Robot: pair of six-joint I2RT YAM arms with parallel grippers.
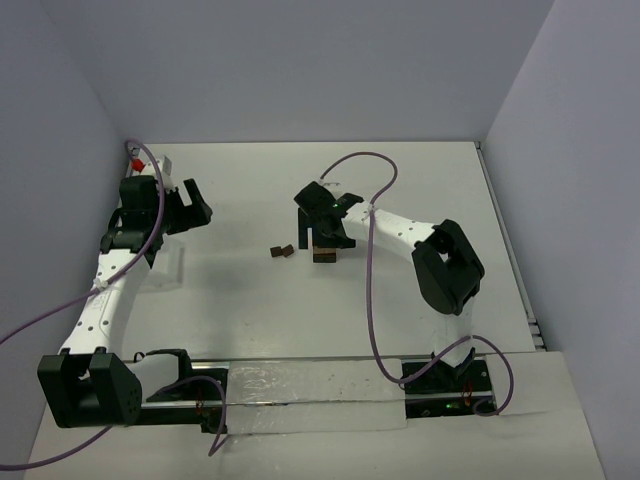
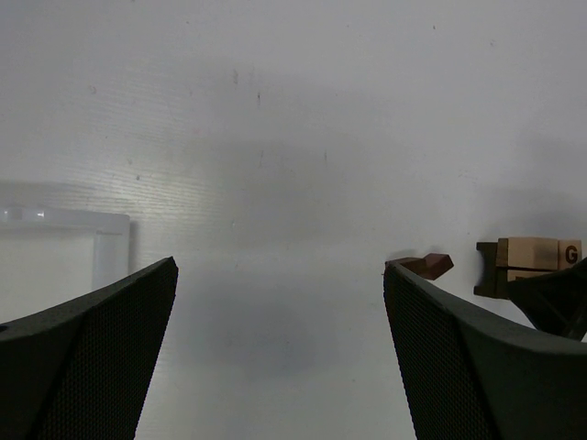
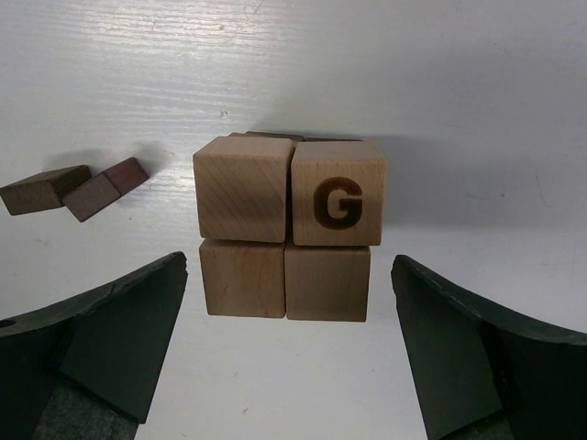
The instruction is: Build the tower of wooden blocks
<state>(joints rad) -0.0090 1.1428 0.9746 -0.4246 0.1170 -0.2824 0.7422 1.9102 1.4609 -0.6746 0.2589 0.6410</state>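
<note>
Wood block tower (image 3: 284, 234) — printed letter "G"

On the surface (image 3: 459, 82), a block stack (image 3: 289, 229), two atop two, stands just ahead of my right jaws; two loose blocks (image 3: 73, 188) lie touching each other near its left, the tray (image 2: 64, 220) well left.

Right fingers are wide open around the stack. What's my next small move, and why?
Probably lift the right gripper straight up, clear of the wood block tower. Its fingers stand open on either side, touching no block, so nothing is held, and a sideways move could knock the G block. Two dark brown blocks lie loose to its left, likely next.
</note>
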